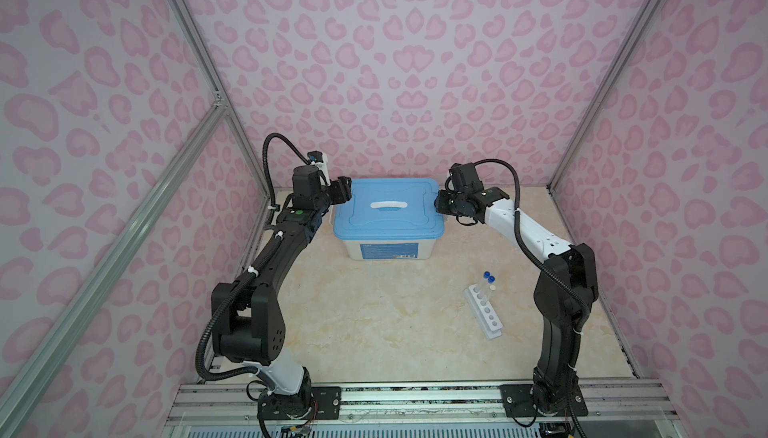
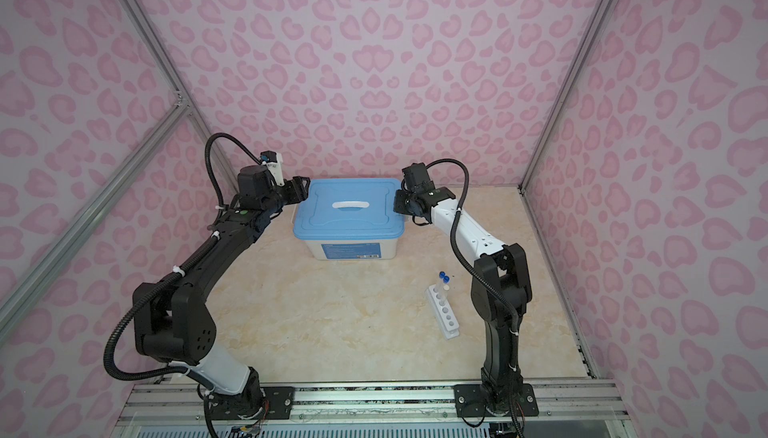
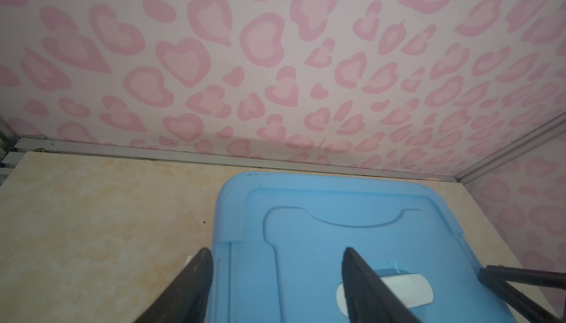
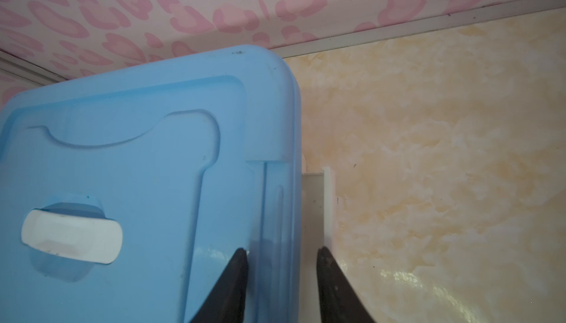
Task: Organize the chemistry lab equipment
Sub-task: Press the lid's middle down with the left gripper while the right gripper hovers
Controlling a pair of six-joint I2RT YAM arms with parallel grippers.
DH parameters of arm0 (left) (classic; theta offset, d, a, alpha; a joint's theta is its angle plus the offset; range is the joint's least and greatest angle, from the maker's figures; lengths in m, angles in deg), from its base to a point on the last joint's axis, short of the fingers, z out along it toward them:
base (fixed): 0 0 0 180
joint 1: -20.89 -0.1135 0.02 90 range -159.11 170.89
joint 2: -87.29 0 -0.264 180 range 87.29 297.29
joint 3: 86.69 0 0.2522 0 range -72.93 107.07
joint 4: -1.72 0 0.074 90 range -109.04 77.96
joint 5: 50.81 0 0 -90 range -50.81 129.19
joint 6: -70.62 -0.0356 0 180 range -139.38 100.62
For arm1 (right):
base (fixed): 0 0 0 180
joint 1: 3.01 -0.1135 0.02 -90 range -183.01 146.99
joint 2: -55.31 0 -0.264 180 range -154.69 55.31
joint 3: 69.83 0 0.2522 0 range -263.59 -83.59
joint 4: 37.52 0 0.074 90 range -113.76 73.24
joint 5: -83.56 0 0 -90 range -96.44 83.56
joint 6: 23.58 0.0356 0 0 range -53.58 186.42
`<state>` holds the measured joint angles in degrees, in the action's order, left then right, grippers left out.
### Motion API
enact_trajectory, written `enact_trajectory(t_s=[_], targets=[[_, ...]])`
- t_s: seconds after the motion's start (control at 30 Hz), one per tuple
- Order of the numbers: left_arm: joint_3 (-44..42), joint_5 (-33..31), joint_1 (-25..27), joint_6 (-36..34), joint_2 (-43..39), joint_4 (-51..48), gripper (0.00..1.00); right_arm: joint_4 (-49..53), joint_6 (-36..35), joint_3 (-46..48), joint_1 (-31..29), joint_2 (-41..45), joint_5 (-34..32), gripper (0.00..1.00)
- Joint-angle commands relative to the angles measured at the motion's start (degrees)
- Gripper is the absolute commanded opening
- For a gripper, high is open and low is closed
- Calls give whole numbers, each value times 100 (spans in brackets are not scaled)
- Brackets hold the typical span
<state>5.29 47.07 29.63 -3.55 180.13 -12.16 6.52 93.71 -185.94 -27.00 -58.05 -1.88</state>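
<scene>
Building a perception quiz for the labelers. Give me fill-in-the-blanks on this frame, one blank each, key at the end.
1. The white six-hole plastic rack stands on the marble-patterned table nearer the ___ arm.
2. Two thin clear test tubes at the rack's far end have ___ caps.
3. The handle on the large white bin's blue lid is ___.
4. The left gripper and right gripper straddle opposite edges of the bin's ___.

Missing words: right; blue; white; lid.
</scene>
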Motion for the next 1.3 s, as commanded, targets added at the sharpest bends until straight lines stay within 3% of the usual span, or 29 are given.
enact_trajectory(t_s=[0.0, 0.3, 0.5, 0.57, 0.77, 1.03, 1.27], targets=[[-77, -236, 300, -475, -290, 0, 69, 247, -193, -31, -1, 54, -60, 40], [-350, -532, 1293, -854, -341, -122, 69, -587, -206, 714, 259, 894, 359, 51], [-285, -492, 1632, -854, 1, -159, 69, -1531, -327, 1876, 509, 1619, 765, 72], [-203, -517, 1735, -888, 124, -214, 68, -1737, -294, 2142, 620, 1710, 1033, 74], [-148, -570, 1834, -920, 378, -297, 68, -1880, -408, 2213, 734, 1557, 1832, 79], [133, -632, 1878, -1003, 604, -550, 68, -2414, -221, 2363, 771, 1226, 2454, 97], [237, -632, 1904, -986, 726, -640, 68, -2749, -63, 2526, 808, 1041, 2674, 96]])
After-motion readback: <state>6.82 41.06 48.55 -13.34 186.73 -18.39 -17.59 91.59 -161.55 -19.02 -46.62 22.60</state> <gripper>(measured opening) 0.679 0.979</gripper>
